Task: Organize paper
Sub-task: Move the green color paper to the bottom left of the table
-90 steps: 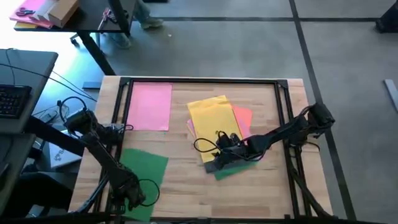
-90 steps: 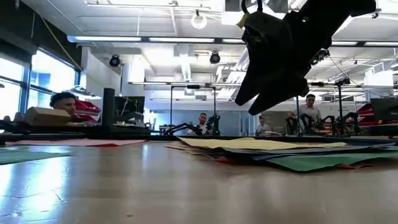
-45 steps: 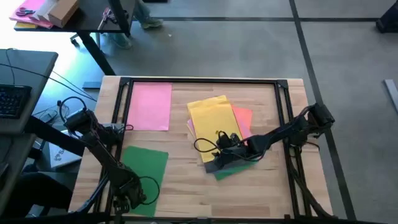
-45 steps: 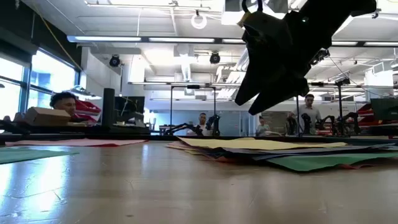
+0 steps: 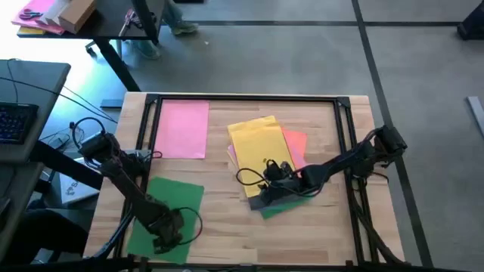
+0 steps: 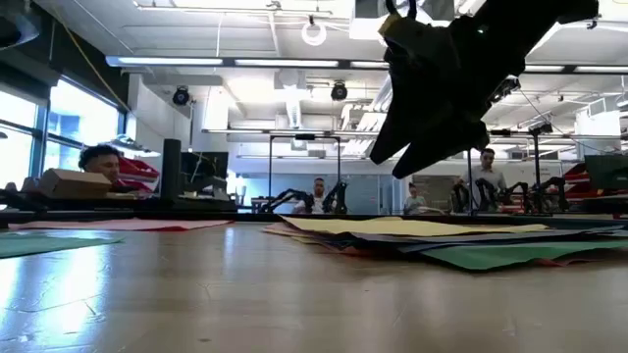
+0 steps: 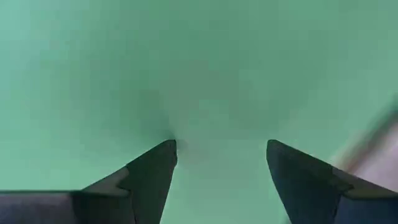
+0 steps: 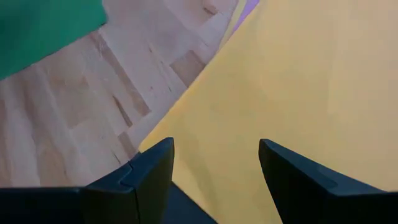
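Green paper fills the left wrist view: the left claw (image 5: 168, 231) hangs over a green sheet (image 5: 168, 205) at the near left of the wooden table (image 5: 219, 219), its two dark fingers (image 7: 152, 171) spread apart with nothing between them, the tips close to the paper. Whether they touch it I cannot tell.

A pink sheet (image 5: 182, 128) lies flat and alone at the far left of the table, well apart from the green one.

Toward the middle sits a loose, fanned stack. A yellow sheet (image 5: 257, 147) lies on top; an orange sheet (image 5: 296, 143) shows past its right edge, a pink edge past its left, and a second green sheet (image 5: 281, 205) sticks out at the near end. In the low view the layers lie nearly flat, yellow uppermost (image 6: 412, 226), a dark layer beneath, green (image 6: 500, 254) lowest at the front.

The right claw (image 5: 265, 200) hangs above the near corner of that stack, the right arm reaching in from the table's right side. In the right wrist view its fingers (image 8: 152, 171) are released, wide apart, with the yellow sheet (image 8: 298, 93) beneath them and bare wood beside it. The low view shows this claw (image 6: 437, 108) raised clear of the stack.

People stand in the room beyond the table (image 6: 491, 176).
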`<action>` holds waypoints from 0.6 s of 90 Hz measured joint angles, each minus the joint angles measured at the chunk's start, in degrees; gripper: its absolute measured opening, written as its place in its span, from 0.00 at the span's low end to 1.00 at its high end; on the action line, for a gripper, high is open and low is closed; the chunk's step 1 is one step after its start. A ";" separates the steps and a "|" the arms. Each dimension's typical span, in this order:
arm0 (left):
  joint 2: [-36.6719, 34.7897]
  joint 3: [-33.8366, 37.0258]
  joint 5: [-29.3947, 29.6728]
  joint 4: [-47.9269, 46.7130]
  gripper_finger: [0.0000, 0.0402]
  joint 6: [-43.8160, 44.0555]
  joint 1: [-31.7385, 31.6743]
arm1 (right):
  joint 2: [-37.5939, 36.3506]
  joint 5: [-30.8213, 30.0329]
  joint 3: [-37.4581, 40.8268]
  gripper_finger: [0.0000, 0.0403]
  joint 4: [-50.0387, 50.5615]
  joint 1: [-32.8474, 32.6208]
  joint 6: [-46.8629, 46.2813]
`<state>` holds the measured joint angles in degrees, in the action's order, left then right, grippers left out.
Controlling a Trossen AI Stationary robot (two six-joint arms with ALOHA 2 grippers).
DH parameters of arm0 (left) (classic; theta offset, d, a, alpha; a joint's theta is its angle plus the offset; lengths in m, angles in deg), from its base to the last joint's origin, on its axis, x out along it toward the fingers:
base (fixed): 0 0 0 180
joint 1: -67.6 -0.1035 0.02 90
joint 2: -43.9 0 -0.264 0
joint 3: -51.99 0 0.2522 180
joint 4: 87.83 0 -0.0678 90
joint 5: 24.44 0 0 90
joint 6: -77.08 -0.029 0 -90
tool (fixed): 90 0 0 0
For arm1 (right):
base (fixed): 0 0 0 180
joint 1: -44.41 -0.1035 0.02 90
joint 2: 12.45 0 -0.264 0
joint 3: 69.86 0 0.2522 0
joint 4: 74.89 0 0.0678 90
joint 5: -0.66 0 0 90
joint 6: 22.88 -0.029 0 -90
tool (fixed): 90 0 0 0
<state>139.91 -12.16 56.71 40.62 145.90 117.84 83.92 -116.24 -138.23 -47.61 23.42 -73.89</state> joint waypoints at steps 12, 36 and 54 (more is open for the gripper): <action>0.73 1.76 6.01 1.48 0.60 1.68 -2.46 | 0.02 0.00 0.00 0.55 -0.15 -0.64 0.00; 1.03 2.06 6.33 1.72 0.60 4.63 -5.26 | 0.02 -0.06 0.00 0.55 -0.84 -1.67 -0.17; 1.27 1.33 5.91 1.35 0.60 8.75 -4.03 | 0.02 -1.78 0.00 0.55 -0.87 -2.65 -0.67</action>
<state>141.18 -10.83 62.62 41.97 154.65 113.82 83.93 -118.01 -138.23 -48.48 20.78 -74.56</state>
